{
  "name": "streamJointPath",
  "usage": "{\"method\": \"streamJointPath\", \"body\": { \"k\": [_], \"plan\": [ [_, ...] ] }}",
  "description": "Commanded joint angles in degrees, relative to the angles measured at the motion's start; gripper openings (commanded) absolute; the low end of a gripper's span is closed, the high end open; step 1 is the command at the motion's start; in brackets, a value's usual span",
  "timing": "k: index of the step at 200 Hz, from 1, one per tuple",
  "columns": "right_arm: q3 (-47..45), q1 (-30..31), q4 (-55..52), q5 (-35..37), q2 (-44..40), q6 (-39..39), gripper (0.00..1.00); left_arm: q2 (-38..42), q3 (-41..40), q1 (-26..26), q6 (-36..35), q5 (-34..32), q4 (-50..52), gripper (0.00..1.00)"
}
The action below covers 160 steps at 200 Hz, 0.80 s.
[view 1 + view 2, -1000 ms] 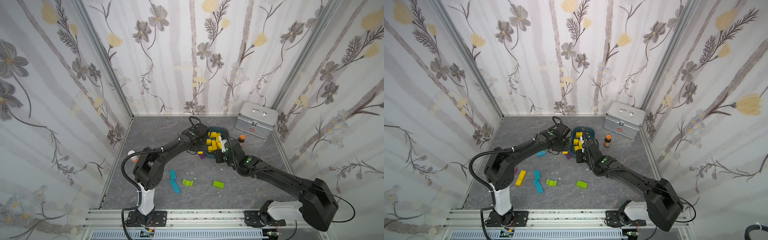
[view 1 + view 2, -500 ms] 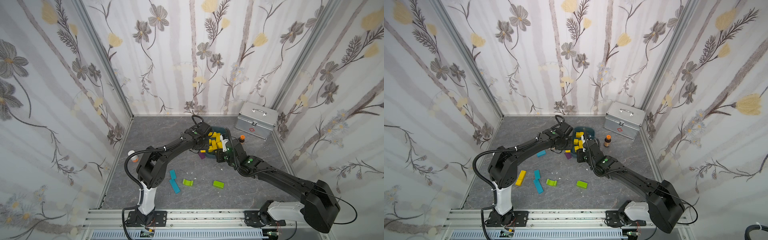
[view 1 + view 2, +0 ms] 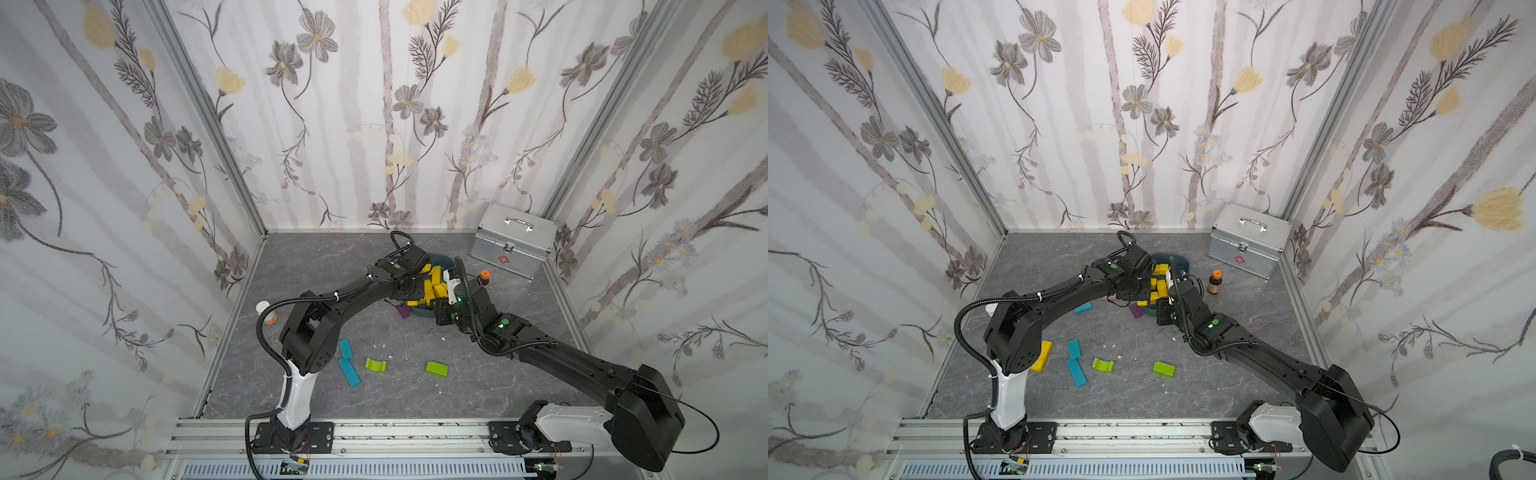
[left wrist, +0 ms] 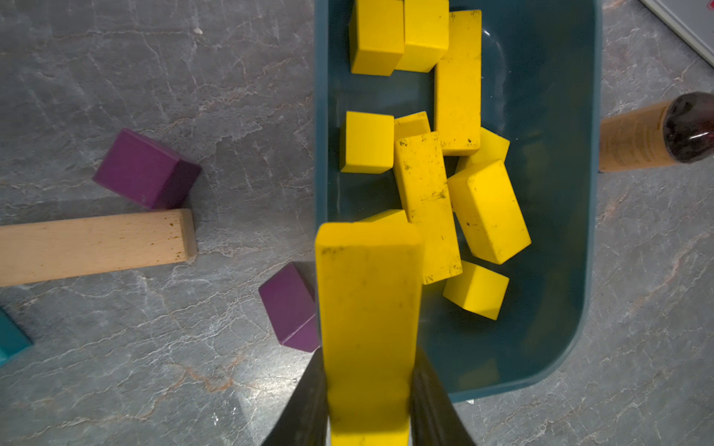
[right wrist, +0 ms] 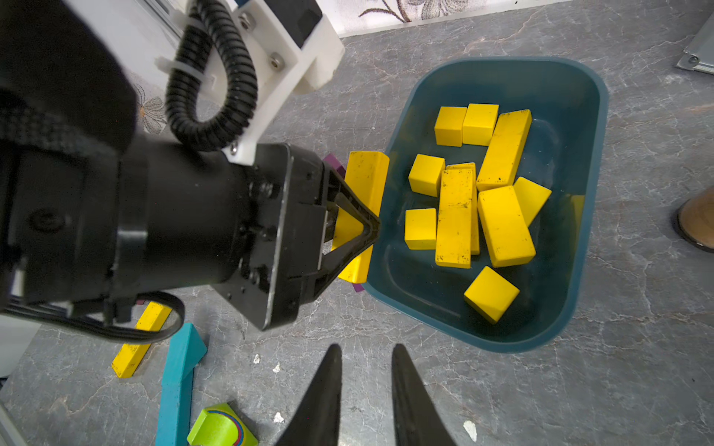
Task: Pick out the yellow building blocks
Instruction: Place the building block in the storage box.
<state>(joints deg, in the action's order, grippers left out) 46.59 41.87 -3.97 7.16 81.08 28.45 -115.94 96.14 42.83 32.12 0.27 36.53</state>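
Observation:
Several yellow building blocks (image 4: pixel 488 212) (image 5: pixel 502 224) lie piled in a teal bin (image 4: pixel 587 270) (image 5: pixel 595 193) (image 3: pixel 440 259). My left gripper (image 4: pixel 369 359) (image 5: pixel 359 228) (image 3: pixel 419 286) is shut on a long yellow bar (image 4: pixel 367 293) (image 5: pixel 365 181), held level over the bin's near rim. Another yellow bar (image 3: pixel 1042 357) (image 5: pixel 139 340) lies on the floor by the left arm's base. My right gripper (image 5: pixel 366 347) (image 3: pixel 439 313) hovers over bare floor just outside the bin. Its fingers are drawn close together with nothing between them.
Two purple blocks (image 4: pixel 147 170) (image 4: pixel 289 305) and a pale tan bar (image 4: pixel 96 247) lie beside the bin. Teal blocks (image 3: pixel 347 365) and two lime-green blocks (image 3: pixel 376 365) (image 3: pixel 436 368) sit nearer the front. A brown bottle (image 3: pixel 1214 282) and a metal case (image 3: pixel 513 241) stand to the bin's right.
The left arm has swung right, carrying the yellow bar from beside the bin to over its rim. The right arm has barely moved.

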Motion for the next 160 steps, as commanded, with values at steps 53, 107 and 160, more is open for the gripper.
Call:
{"method": "streamJointPath", "body": {
  "k": [53, 107, 160],
  "plan": [
    [0.0, -0.5, 1.2, 1.7, -0.6, 0.6, 0.25, -4.3, 4.8, 0.5, 0.4, 2.5, -1.0, 0.00],
    [-0.3, -1.0, 0.8, 2.2, -1.3, 0.6, 0.25, -6.7, 6.9, 0.8, 0.8, 3.4, -1.5, 0.00],
    [-0.6, -1.4, 1.0, 2.2, -1.8, 0.7, 0.26, -7.6, 8.0, 0.8, 1.3, 3.0, -1.8, 0.12]
  ]
}}
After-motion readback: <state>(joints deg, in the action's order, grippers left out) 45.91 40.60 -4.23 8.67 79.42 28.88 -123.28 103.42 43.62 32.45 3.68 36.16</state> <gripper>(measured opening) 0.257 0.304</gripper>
